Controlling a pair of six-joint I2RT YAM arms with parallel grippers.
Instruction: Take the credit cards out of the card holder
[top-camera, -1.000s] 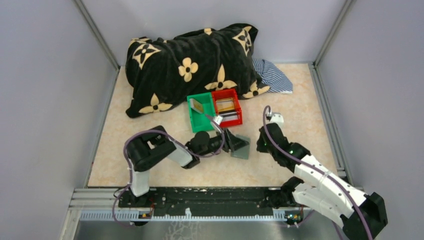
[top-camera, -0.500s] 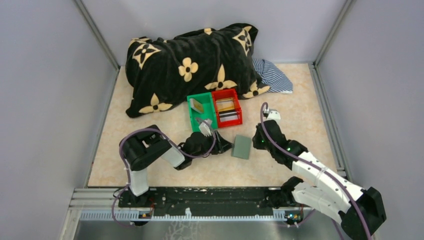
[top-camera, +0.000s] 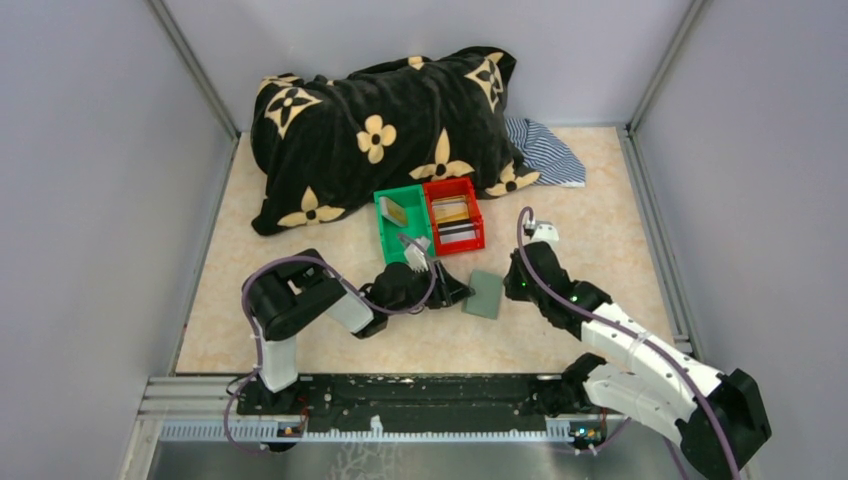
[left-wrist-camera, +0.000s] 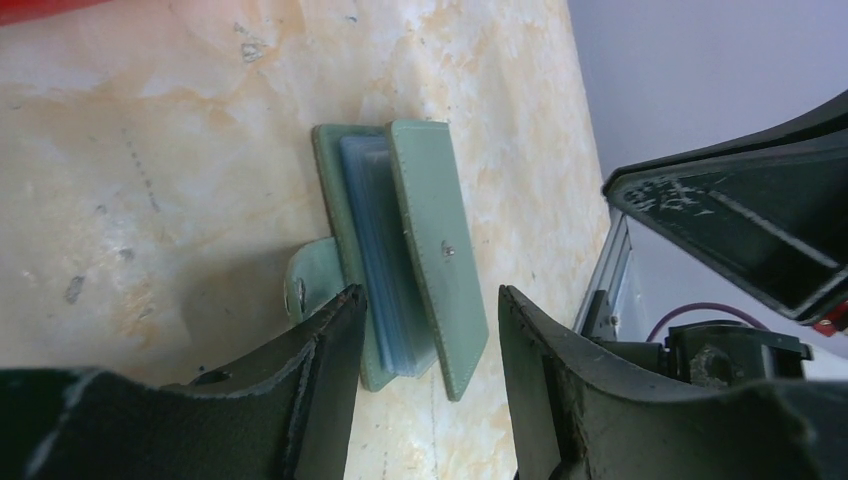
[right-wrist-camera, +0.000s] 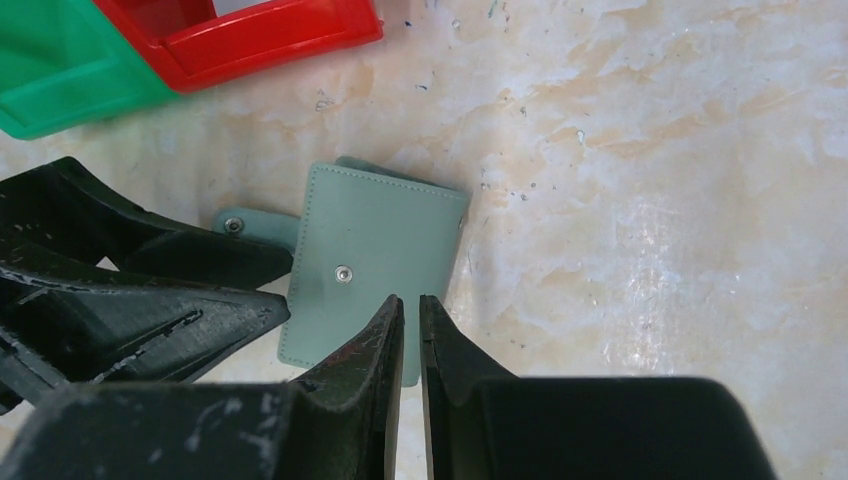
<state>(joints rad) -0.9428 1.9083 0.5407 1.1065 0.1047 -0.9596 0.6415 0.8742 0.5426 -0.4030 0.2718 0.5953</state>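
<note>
The grey-green card holder (top-camera: 484, 294) lies folded on the table, just in front of the bins. In the left wrist view, the card holder (left-wrist-camera: 430, 230) is slightly ajar, with blue-grey inner pockets showing; no card is visible in it. My left gripper (top-camera: 455, 290) is open, its jaws on either side of the holder's near end (left-wrist-camera: 430, 300), gripping nothing. My right gripper (top-camera: 515, 284) is shut and empty, its tips (right-wrist-camera: 410, 300) just over the holder's (right-wrist-camera: 370, 250) right part. A tan card (top-camera: 396, 211) stands in the green bin. Tan and dark cards (top-camera: 455, 222) lie in the red bin.
The green bin (top-camera: 392, 243) and red bin (top-camera: 476, 212) stand side by side behind the holder. A black pillow with tan flowers (top-camera: 380, 130) and a striped cloth (top-camera: 545, 150) lie at the back. Grey walls close in the left, right and back.
One second ago my left gripper was above the holder. The holder still lies flat; the left gripper drew back, then moved right around its end. My right gripper edged left.
</note>
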